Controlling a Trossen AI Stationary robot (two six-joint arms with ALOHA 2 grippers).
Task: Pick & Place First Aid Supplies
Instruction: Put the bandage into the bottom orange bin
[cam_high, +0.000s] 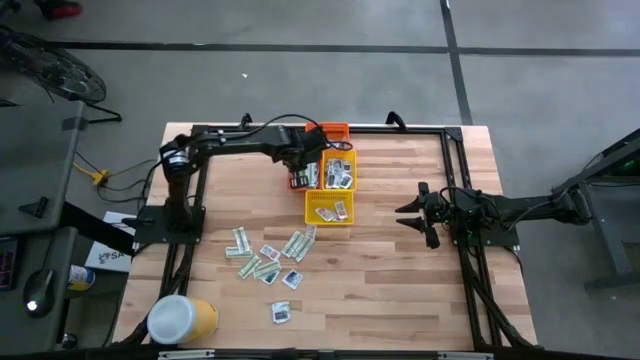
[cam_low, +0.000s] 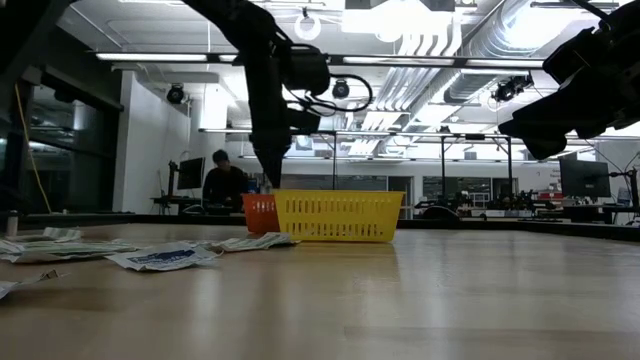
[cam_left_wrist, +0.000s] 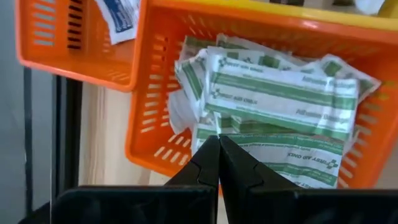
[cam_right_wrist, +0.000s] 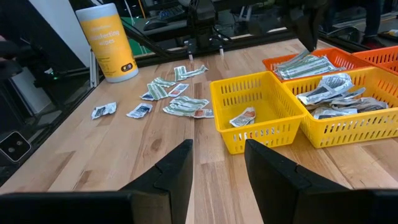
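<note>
Shut left pincer (cam_left_wrist: 218, 144) just above green-and-white packets (cam_left_wrist: 280, 99) in orange basket (cam_left_wrist: 149, 118).

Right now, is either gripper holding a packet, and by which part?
A green-and-white packet is held by its edge. The left gripper is shut on it above the orange basket; the right gripper hangs open off to the side.

The green-and-white packets (cam_left_wrist: 280, 99) heaped in the orange basket (cam_left_wrist: 155, 124) carry green print: "FIRST AID ONLY" beside a small cross mark, and on one strip the word "Adhesive" at its end. The yellow tub (cam_right_wrist: 107, 43) standing on the surface bears a word that looks like "wipes"; its other lines are too small to read.
</note>
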